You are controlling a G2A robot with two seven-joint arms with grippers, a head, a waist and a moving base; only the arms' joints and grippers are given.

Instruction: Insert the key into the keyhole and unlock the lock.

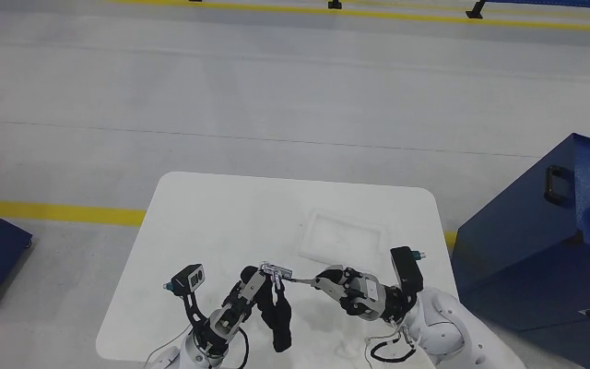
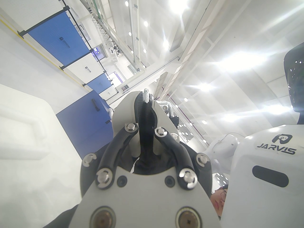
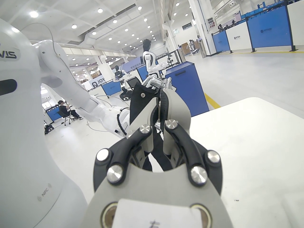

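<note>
Over the table's near edge my two grippers face each other across a small gap. The left gripper [image 1: 260, 279] [image 2: 144, 98] is shut on a small chrome lock [image 1: 274, 270] [image 2: 146, 95] [image 3: 154, 82], held above the table. A black strap [image 1: 277, 323] [image 3: 155, 157] hangs from it. My right gripper [image 1: 318, 279] [image 3: 161, 96] is shut on the thin metal key [image 1: 300, 278] [image 3: 161, 106], which points at the lock and reaches it. How far the key sits in the keyhole is hidden.
A shallow white tray [image 1: 339, 237] lies on the white table [image 1: 212, 231] just beyond the grippers. A blue cabinet [image 1: 535, 249] stands off the table's right side. Open tabletop lies to the left and far side.
</note>
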